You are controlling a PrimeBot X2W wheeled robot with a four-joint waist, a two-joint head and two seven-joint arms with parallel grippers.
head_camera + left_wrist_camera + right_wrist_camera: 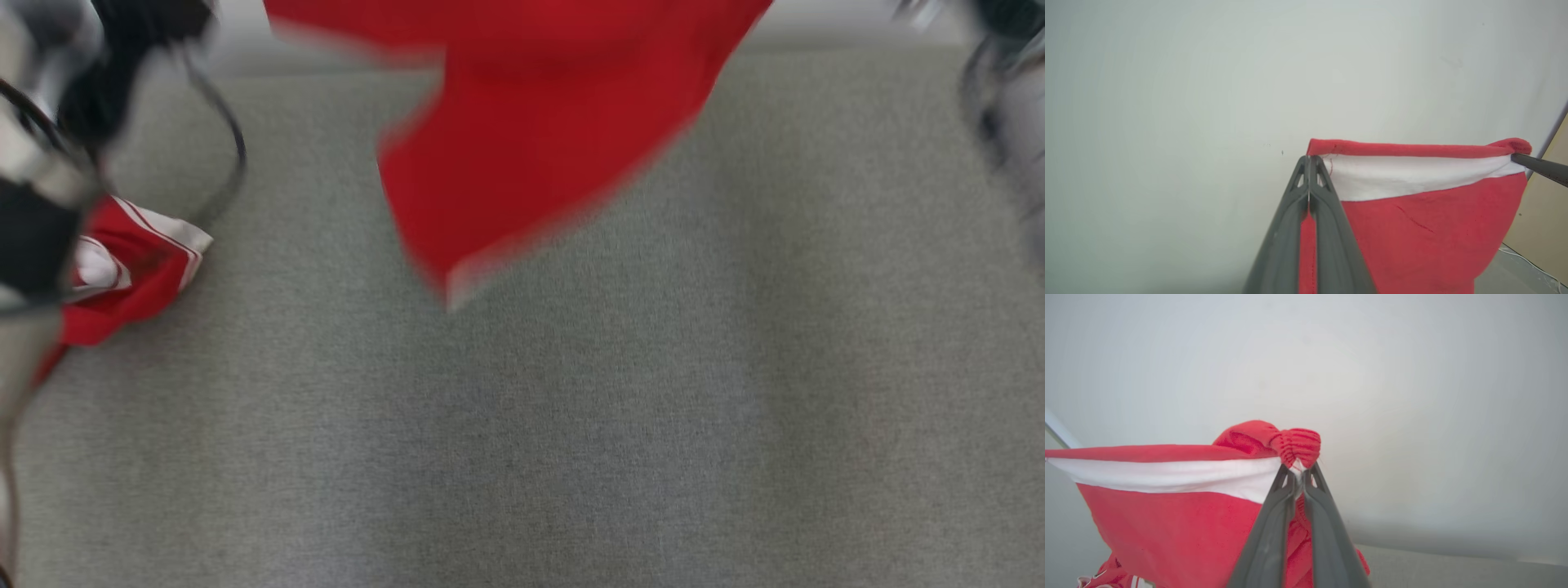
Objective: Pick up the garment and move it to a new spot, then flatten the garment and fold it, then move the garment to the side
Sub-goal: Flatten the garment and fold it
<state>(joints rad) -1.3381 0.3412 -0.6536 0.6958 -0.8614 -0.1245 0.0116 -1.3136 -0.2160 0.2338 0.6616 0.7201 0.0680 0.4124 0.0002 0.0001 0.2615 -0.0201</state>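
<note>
Two ends of the red garment point(1412, 228) are clamped, one by the left gripper point(1309, 158), the other by the right gripper point(1298, 468).

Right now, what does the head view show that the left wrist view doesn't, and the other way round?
Head view: the grey fabric surface below, and a bunched red-and-white cloth at its left edge. Left wrist view: the left end effector and right end effector, each shut on a corner of the white-lined top band, with a pale wall behind. Both: the red garment hanging in the air.
</note>
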